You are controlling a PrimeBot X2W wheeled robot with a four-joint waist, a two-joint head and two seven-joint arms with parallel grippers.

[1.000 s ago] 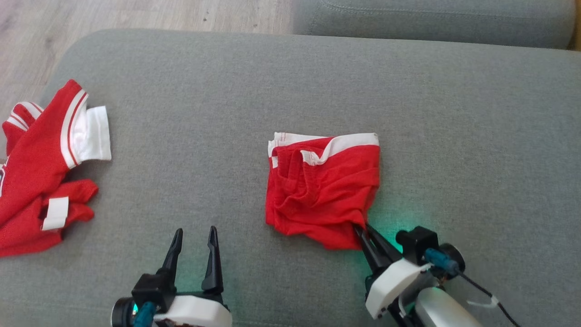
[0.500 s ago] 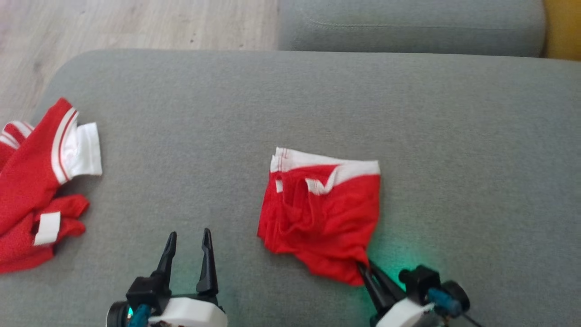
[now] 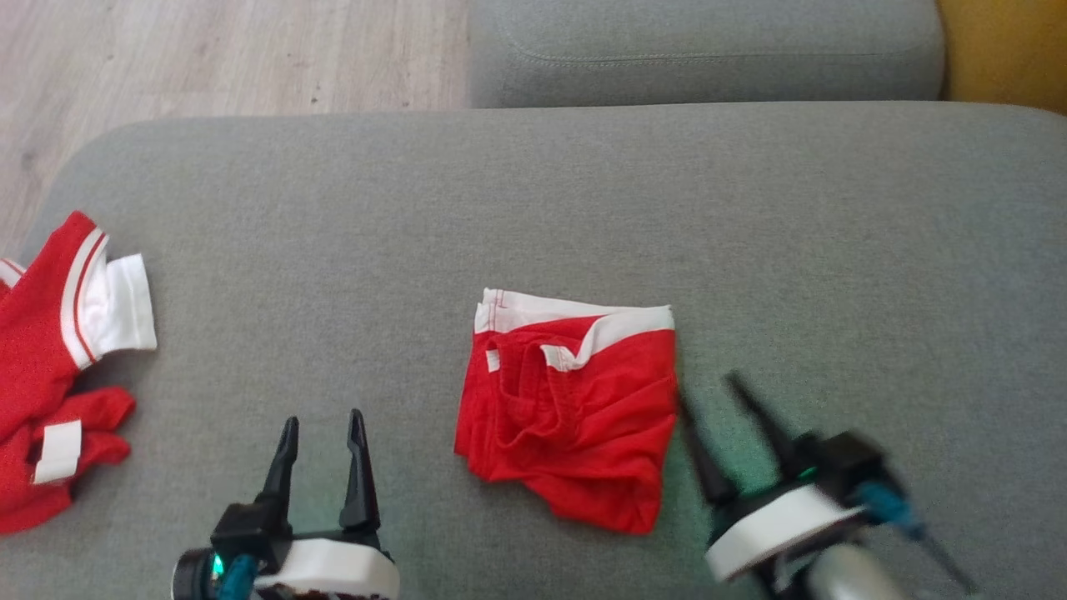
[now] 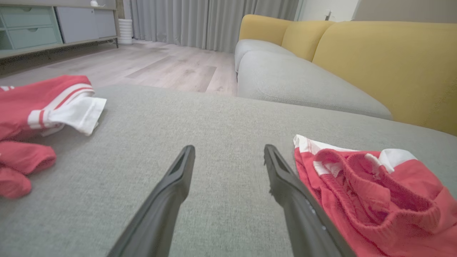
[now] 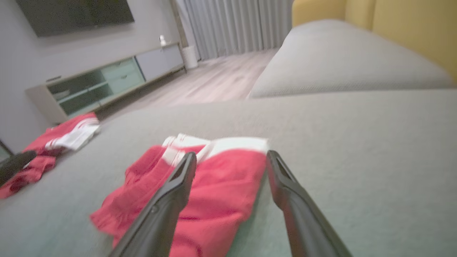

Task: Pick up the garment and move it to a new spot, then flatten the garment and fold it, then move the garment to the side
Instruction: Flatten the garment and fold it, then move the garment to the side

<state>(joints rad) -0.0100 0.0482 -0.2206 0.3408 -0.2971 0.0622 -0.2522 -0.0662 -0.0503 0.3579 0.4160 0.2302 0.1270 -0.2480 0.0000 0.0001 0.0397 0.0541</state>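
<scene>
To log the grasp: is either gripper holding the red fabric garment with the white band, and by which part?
Nothing is held. The right gripper is open beside the red fabric garment; the left gripper is open, apart from it.

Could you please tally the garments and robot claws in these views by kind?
Garments: 2 (folded red-and-white fabric garment, crumpled red-and-white fabric garment)
Claws: 2 (left claw, right claw)
Total: 4
</scene>
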